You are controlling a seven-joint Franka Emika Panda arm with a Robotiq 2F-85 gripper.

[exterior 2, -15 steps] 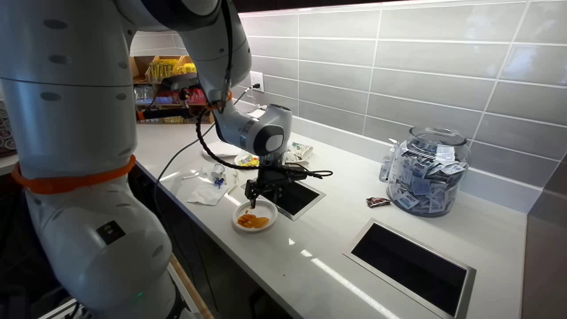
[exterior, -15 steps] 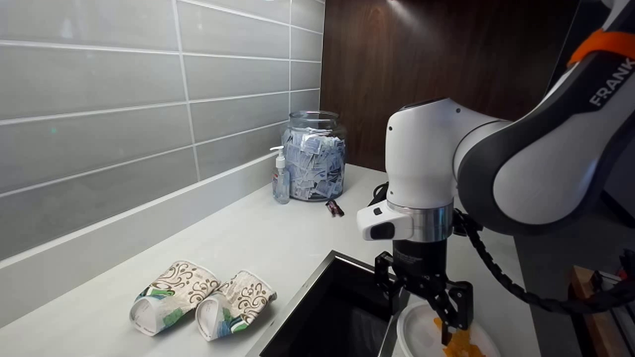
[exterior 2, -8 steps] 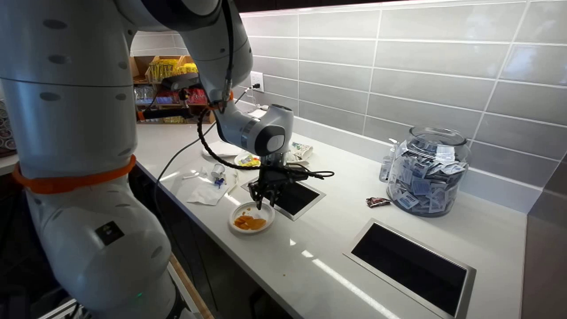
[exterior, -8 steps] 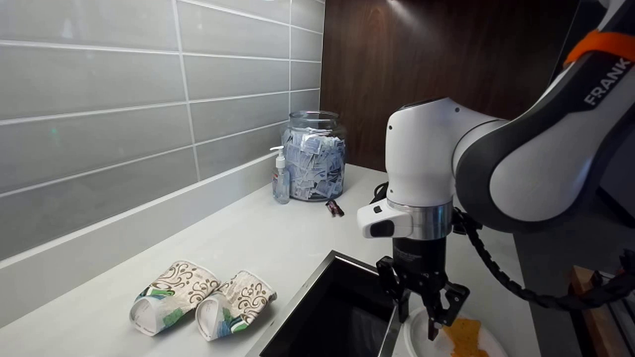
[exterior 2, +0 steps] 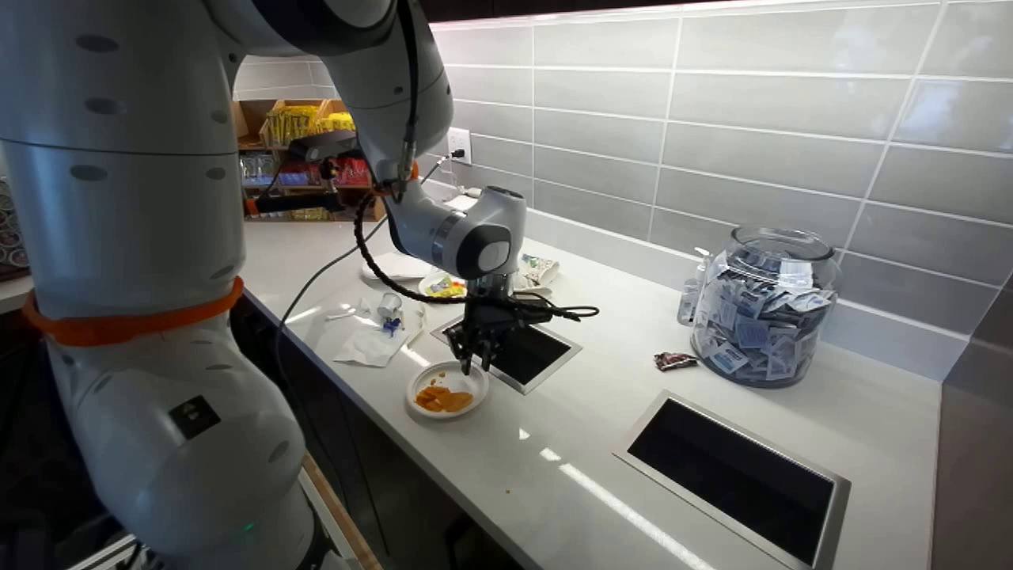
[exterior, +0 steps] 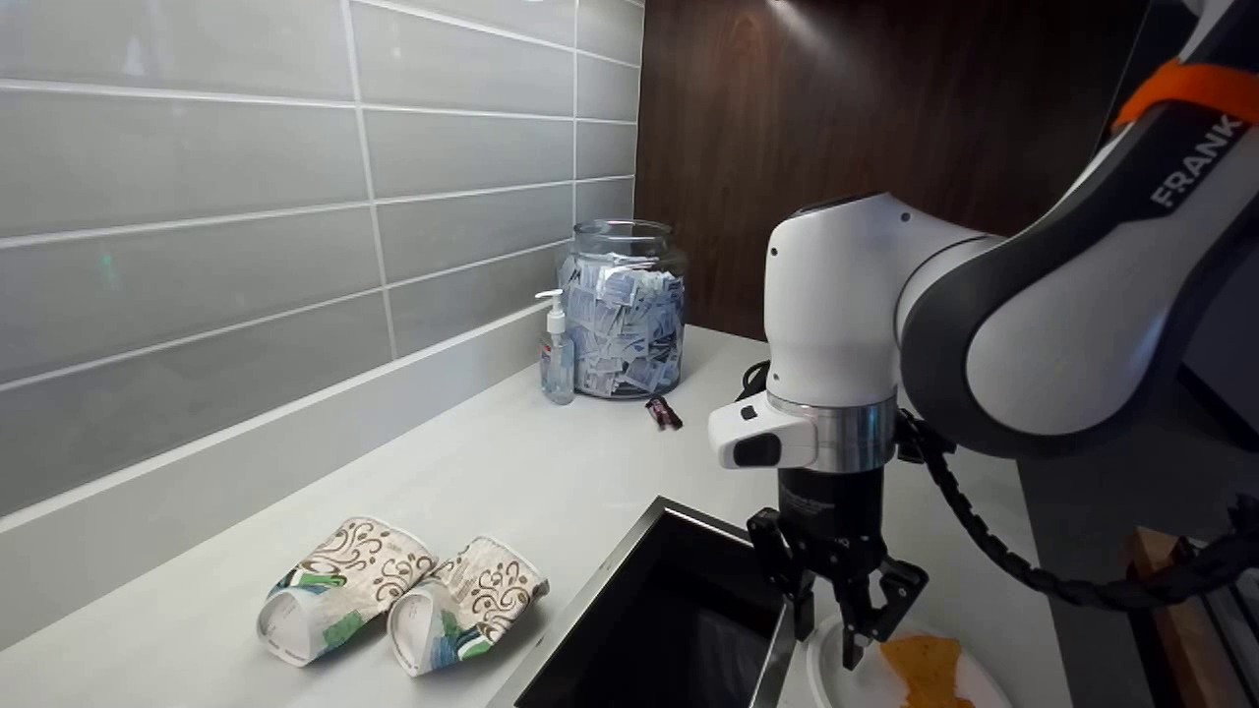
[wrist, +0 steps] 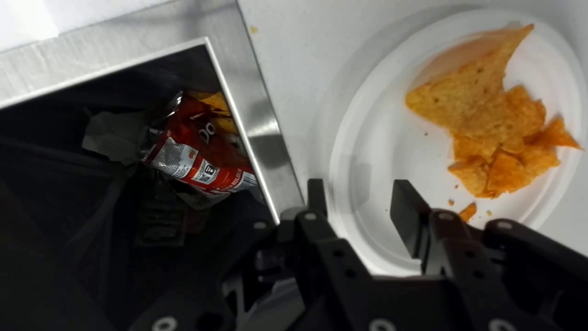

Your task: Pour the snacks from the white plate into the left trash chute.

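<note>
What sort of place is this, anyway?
Probably a break room or shared kitchenette: a trash chute set into the countertop, a wooden rack stocked with bright packets, and paper cups lying about suggest it.

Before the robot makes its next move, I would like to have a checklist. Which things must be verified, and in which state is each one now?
1. Tool open: ok, its jaws stand apart.
2. Plate with its rim between the jaws: ok in the wrist view; one jaw is outside, the other above the inside.
3. Jaws low enough to grip the rim: cannot tell.
4. Plate held: not ok, not gripped yet.
5. Chips away from the jaws: ok for the heap; small crumbs lie nearer.
6. Trash hole beside the plate open: ok; a red bag is inside.
</note>
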